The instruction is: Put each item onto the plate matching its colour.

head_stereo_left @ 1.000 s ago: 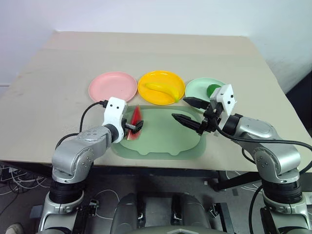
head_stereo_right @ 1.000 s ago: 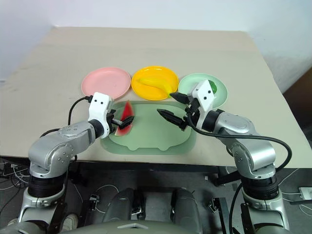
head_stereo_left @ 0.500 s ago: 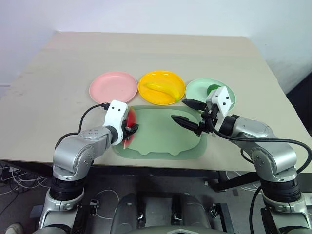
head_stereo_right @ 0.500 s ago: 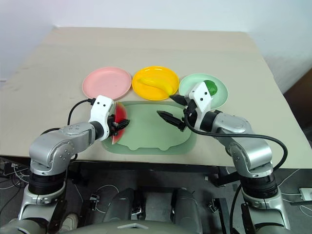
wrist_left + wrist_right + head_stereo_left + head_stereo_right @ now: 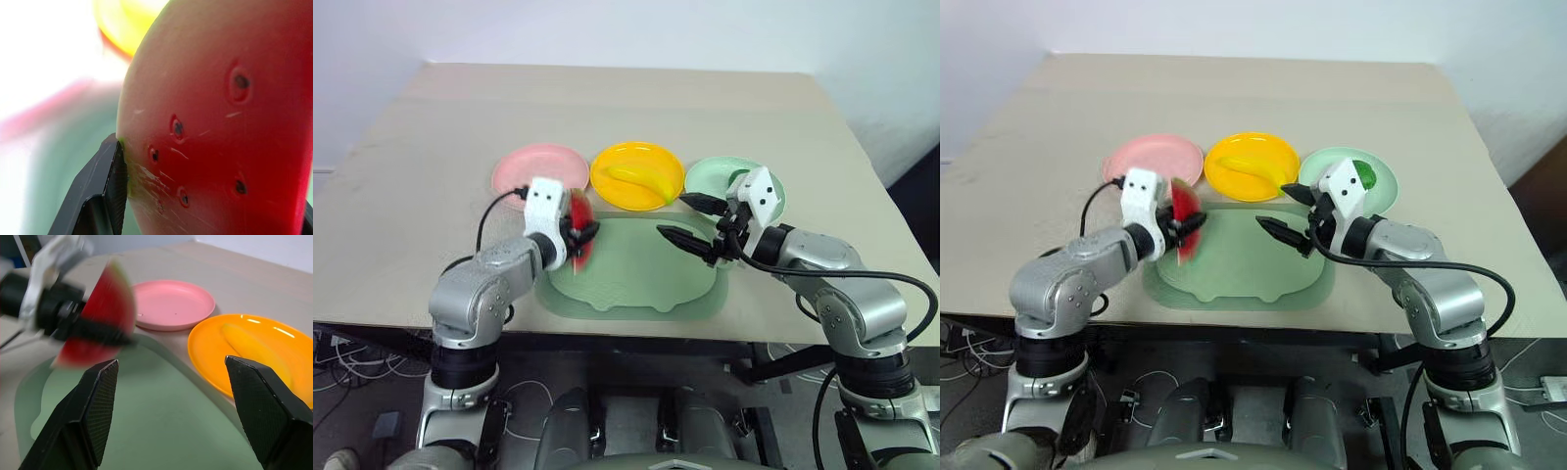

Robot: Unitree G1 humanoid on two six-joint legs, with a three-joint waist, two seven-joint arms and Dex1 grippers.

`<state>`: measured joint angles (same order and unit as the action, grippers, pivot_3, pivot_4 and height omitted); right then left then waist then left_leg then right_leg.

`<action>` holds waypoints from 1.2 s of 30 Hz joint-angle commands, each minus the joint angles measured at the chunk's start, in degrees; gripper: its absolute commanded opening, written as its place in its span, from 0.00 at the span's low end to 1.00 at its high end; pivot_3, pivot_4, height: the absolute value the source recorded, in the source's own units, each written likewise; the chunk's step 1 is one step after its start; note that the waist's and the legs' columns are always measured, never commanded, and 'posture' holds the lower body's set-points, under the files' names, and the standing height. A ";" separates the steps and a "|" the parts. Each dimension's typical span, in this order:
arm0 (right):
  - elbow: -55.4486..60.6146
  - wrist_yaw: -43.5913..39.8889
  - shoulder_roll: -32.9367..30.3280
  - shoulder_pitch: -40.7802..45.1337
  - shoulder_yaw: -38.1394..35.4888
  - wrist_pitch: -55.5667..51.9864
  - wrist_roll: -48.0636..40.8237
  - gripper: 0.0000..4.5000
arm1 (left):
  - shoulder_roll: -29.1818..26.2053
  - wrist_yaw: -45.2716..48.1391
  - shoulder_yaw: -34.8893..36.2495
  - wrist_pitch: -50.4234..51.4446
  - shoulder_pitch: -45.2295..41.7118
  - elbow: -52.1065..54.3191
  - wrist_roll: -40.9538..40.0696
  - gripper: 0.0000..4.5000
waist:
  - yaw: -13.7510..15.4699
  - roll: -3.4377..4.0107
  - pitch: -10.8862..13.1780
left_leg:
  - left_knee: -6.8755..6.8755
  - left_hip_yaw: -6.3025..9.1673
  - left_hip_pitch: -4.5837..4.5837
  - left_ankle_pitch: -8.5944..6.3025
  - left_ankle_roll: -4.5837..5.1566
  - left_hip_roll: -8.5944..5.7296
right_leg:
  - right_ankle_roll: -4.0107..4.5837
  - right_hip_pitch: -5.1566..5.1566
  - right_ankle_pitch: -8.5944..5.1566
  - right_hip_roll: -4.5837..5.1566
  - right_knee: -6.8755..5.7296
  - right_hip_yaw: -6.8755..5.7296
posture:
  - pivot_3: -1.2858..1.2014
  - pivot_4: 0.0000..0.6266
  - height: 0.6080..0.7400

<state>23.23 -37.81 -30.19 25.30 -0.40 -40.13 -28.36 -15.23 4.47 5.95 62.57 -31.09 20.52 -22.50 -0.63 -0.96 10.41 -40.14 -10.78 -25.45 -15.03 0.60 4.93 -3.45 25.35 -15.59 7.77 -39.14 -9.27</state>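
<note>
My left gripper (image 5: 582,235) is shut on the red watermelon wedge (image 5: 578,228) and holds it in the air over the left edge of the pale green tray (image 5: 636,279). Close up, the wedge (image 5: 220,122) shows pressed against one black finger (image 5: 105,188). The pink plate (image 5: 538,168) lies bare just beyond it. A banana (image 5: 641,178) rests on the yellow plate (image 5: 619,194). A round dark-green fruit (image 5: 1365,174) sits on the mint plate (image 5: 1383,193). My right gripper (image 5: 674,217) hovers open over the tray's right side, with nothing between its fingers.
The three plates stand in a row behind the tray on a beige table (image 5: 431,157). Bare tabletop stretches out to the left and beyond the plates. The table's front edge runs just below the tray.
My left gripper has shut on the watermelon wedge and lifted it off the tray, up and toward the plates. The right arm has held still.
</note>
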 commanded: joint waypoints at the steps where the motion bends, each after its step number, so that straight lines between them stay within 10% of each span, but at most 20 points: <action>1: -0.24 -0.56 0.55 2.13 -0.13 2.00 -0.27 0.83 | 1.23 -4.57 3.45 -4.32 -5.07 -4.76 3.46 0.53 | 0.01 0.00 0.00 | 0.01 0.00 -0.01 0.00 0.00 0.00 | 0.00 0.01 0.00 0.00 0.00 0.00 | 0.52 0.24 0.66; 18: -5.47 -0.58 1.29 5.50 2.86 5.06 3.35 0.83 | -0.22 -6.22 5.07 -33.87 -30.23 -60.52 13.49 0.53 | -0.11 -0.06 0.04 | 0.02 -0.07 -0.06 0.01 0.01 -0.02 | -0.06 0.05 -0.02 -0.01 0.04 -0.04 | 0.52 0.24 0.66; 20: -5.37 -0.43 1.34 5.40 2.77 4.98 3.54 0.83 | -0.10 -5.24 4.28 -34.85 -30.81 -62.13 14.15 0.53 | -0.11 -0.07 0.04 | 0.02 -0.08 -0.08 0.01 0.01 -0.03 | -0.07 0.05 -0.03 -0.01 0.04 -0.05 | 0.52 0.24 0.66; 26: -4.90 -0.35 0.53 4.63 2.10 4.64 3.66 0.83 | -0.31 -6.26 5.15 -34.72 -30.75 -63.17 14.21 0.98 | -0.22 -0.08 0.05 | 0.01 -0.08 -0.07 0.01 0.01 -0.02 | -0.07 0.06 -0.03 -0.01 0.02 -0.04 | 0.52 0.24 0.66; 36: -3.54 0.25 0.37 3.01 1.29 4.21 2.80 0.83 | -0.54 -1.91 -0.18 -36.40 -22.88 -49.48 17.68 1.00 | -0.25 -0.08 0.05 | 0.02 -0.08 -0.07 0.01 0.01 -0.02 | -0.07 0.06 -0.04 -0.01 0.02 -0.03 | 0.52 0.24 0.66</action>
<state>17.18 -37.82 -29.81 28.11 2.72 -36.35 -24.90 -15.14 1.46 7.18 27.51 -54.87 -34.37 -6.03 -0.89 -1.04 10.46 -40.12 -10.86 -25.52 -15.02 0.61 4.91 -3.52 25.42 -15.62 7.76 -39.12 -9.30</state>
